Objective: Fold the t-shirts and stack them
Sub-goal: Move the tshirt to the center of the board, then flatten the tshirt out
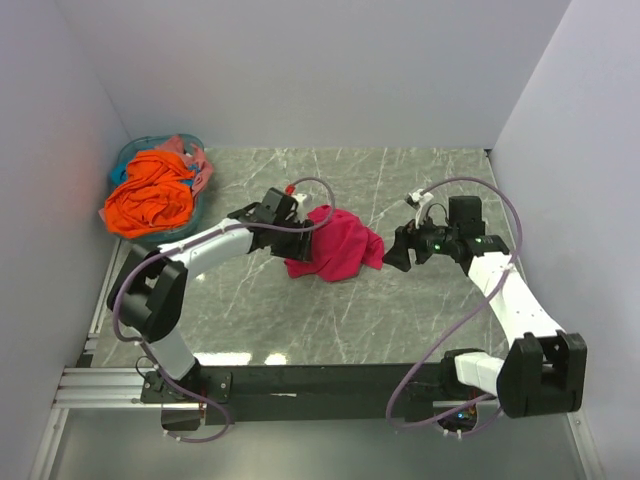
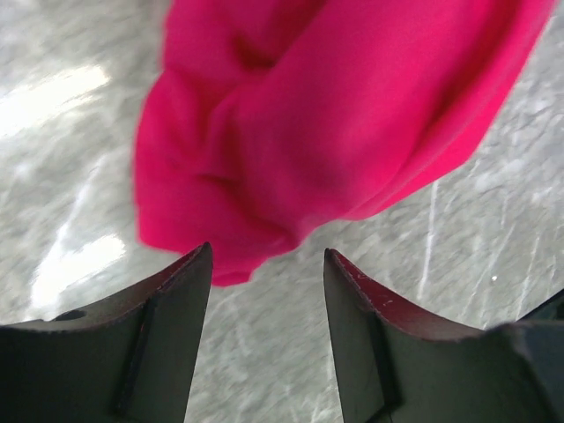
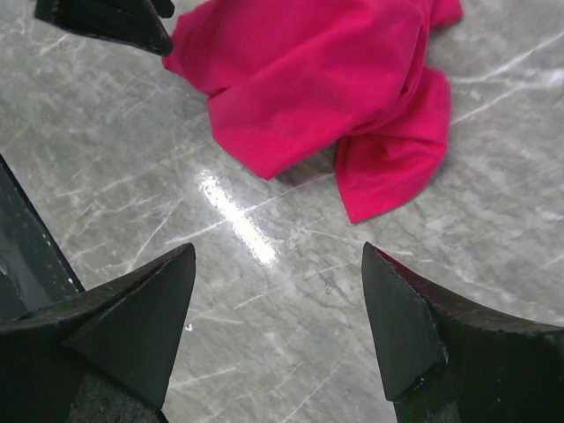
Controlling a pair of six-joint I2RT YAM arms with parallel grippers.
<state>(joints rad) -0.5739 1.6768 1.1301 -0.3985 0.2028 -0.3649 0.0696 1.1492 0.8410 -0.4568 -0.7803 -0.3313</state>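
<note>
Crimson-pink t-shirt (image 1: 332,246): lay crumpled in a heap on the marble table (image 1: 420,320), about mid-table, between the two grippers.
Left gripper (image 2: 267,254): jaws were spread with nothing between them; the fingertips sat at the heap's left edge, and the wrist view was too blurred to say whether they touched the cloth.
Right gripper (image 3: 278,254): jaws were wide apart and empty, just right of the heap and clear of it.
Orange t-shirt (image 1: 150,198): was bunched in the teal basket (image 1: 127,156) at the far left corner.
Salmon-pink cloth (image 1: 188,150): showed at the basket's far rim, behind the orange one.
</note>
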